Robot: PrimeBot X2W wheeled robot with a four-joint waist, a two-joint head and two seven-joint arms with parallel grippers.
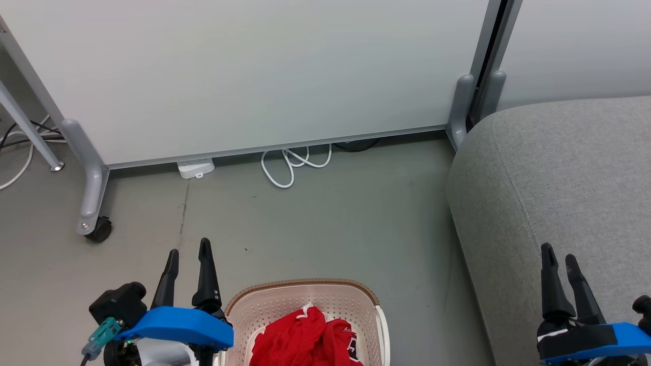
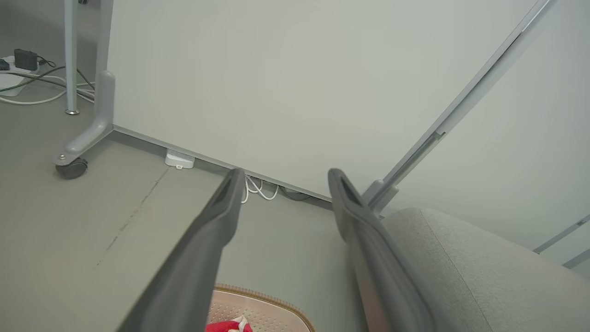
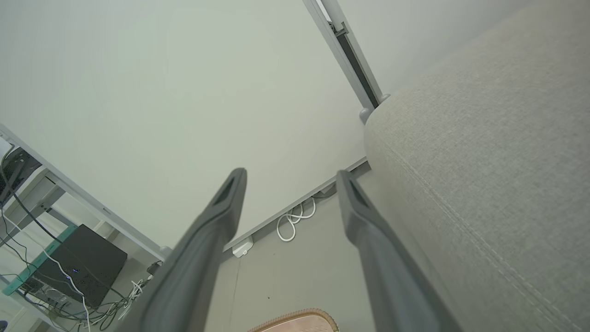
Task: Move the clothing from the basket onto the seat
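Observation:
The cream perforated basket with a brown rim stands on the floor at the bottom centre of the head view. Red clothing with white and dark marks lies bunched inside it. The grey seat fills the right side. My left gripper hovers open just left of the basket, nothing between its fingers. My right gripper stands open above the seat's front part, empty. The left wrist view catches the basket rim, a bit of clothing and the seat. The right wrist view looks along the seat.
A white partition panel on grey wheeled feet closes off the back. A coiled white cable and a small white box lie at its base. Grey floor stretches between basket, panel and seat.

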